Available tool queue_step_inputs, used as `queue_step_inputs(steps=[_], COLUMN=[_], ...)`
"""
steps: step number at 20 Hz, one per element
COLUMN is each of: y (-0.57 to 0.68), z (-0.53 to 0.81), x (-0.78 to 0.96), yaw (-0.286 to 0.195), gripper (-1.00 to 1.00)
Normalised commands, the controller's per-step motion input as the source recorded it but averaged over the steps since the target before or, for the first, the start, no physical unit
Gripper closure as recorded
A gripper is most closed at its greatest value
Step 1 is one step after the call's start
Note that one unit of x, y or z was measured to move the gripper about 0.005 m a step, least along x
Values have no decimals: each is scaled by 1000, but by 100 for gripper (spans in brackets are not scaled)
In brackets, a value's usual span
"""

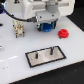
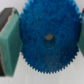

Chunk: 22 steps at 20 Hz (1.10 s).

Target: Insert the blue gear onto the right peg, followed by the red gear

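Note:
In the wrist view the blue gear [image 2: 47,55] fills the space between my two green finger pads [image 2: 9,42], its teeth touching the pad on each side; its centre hole shows dark. My gripper [image 2: 45,44] is shut on it. From the exterior view the gripper [image 1: 46,23] holds the blue gear [image 1: 46,27] low over the white table at the back. The red gear [image 1: 63,33] lies flat on the table toward the exterior view's right of it. In front lies the grey black-edged plate [image 1: 32,59] with the right peg [image 1: 50,50] and the left peg [image 1: 38,52] upright.
A small white and brown object [image 1: 19,30] stands on the table at the exterior view's left of the gripper. The white table [image 1: 12,50] ends at a dark edge in front and on the exterior view's right.

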Motion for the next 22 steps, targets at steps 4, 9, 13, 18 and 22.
queue_step_inputs(steps=[4,9,13,18,22], y=[-63,-128,-126,-160,-144], z=[586,530,504,490,420], x=[530,717,820,854,889], yaw=[0,0,0,0,0], gripper=[100,100,100,100,100])
